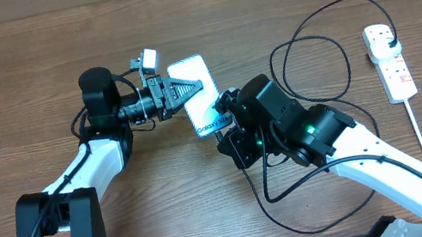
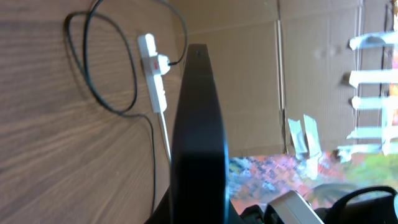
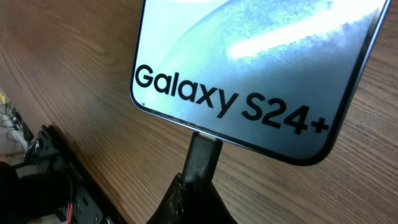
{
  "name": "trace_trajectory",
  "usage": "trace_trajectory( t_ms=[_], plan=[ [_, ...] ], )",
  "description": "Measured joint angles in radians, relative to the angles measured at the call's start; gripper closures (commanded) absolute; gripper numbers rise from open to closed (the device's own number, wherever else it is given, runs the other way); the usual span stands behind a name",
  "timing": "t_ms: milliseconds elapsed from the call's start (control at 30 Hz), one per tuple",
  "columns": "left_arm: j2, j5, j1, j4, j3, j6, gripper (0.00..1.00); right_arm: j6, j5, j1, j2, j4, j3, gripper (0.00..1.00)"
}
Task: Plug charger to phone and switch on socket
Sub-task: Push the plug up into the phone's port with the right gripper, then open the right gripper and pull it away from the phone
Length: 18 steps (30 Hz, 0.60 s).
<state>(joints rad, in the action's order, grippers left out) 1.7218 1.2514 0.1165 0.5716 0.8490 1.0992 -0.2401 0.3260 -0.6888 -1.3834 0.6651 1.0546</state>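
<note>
Left gripper (image 1: 178, 92) is closed across the phone (image 1: 205, 112) at the centre of the overhead frame. In the left wrist view the phone shows only as a dark edge-on slab, and the fingers cannot be made out.

Right gripper (image 1: 228, 115) is clamped on the charger (image 3: 202, 155) connector. The tip touches the phone's lower edge; whether it is seated cannot be told. Its fingers are dark, blurred and cut off at the frame bottom.

Socket (image 1: 395, 73) lies upper right with the plug head in it. The switch position is too small to read.
</note>
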Motion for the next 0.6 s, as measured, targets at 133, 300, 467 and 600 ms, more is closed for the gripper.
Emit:
trace_trajectory(
  t_ms=[133,300,467,600],
  plan=[
    [0.0,0.011,0.001,0.047,0.015,-0.008,0.96,-0.018,0.0,0.0,-0.001,-0.029,-0.001,0.96],
    [0.0,0.012,0.002,0.051,0.024,-0.01,0.96,-0.027,0.017,-0.002,-0.003,-0.058,0.0,0.96],
    [0.0,0.011,0.026,0.053,0.026,-0.015,0.96,-0.032,0.026,-0.012,-0.004,-0.049,0.0,0.93],
    [0.0,0.004,0.045,0.054,0.026,-0.038,0.96,-0.035,0.036,-0.018,-0.004,-0.032,0.003,0.68]
  ],
)
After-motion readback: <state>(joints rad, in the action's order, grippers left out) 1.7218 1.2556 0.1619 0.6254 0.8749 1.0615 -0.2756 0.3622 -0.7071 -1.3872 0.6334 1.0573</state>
